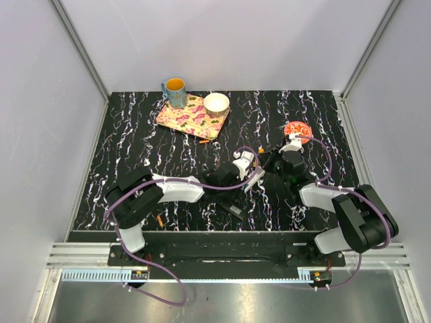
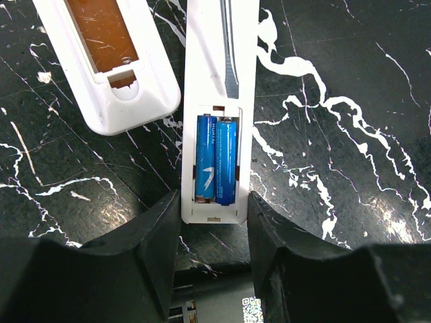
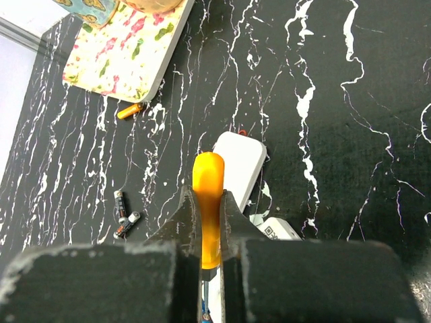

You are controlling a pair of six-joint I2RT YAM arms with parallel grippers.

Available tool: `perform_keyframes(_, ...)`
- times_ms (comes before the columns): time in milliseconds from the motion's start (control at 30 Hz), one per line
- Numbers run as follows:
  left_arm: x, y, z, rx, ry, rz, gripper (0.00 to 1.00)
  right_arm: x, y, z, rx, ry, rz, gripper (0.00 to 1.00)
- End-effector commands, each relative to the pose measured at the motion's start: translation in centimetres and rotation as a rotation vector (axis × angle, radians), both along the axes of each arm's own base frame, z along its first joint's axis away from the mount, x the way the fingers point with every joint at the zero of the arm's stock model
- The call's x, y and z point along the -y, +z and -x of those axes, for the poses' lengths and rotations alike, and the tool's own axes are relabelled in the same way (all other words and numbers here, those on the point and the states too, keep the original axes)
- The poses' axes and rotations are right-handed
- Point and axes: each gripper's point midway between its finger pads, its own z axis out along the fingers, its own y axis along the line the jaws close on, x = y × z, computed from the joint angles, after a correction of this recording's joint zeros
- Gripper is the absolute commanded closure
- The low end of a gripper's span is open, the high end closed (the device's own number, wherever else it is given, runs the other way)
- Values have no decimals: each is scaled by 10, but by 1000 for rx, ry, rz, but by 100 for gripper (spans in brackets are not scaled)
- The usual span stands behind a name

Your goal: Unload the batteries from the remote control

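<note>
Exactly two blue batteries (image 2: 207, 158) in one remote (image 2: 202, 67)

Left wrist: white slim plastic remote control (image 2: 202, 67) ran off the far edge, length unknown. White plastic shell with brown inside (image 2: 135, 108) was also clipped at far left. Finer print on the two blue cylindrical batteries (image 2: 215, 161) was too small to read. Right wrist: orange rounded stick (image 3: 207, 171) had its near end buried between the right gripper (image 3: 207, 198) fingers (image 3: 178, 232). Top: orange speck (image 1: 159, 221) at near left was too small to identify.
</note>
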Motion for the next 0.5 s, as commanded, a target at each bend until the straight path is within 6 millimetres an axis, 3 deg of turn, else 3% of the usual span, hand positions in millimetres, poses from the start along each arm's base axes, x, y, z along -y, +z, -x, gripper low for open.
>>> perform_keyframes(0,1,-8,-1,-9,3,-15,100,-2,9,-10,43,-16,-37,100)
perform_keyframes(467,1,-11,-1,-19,11,-17,100,-5,-19,5,-32,11,-62,100)
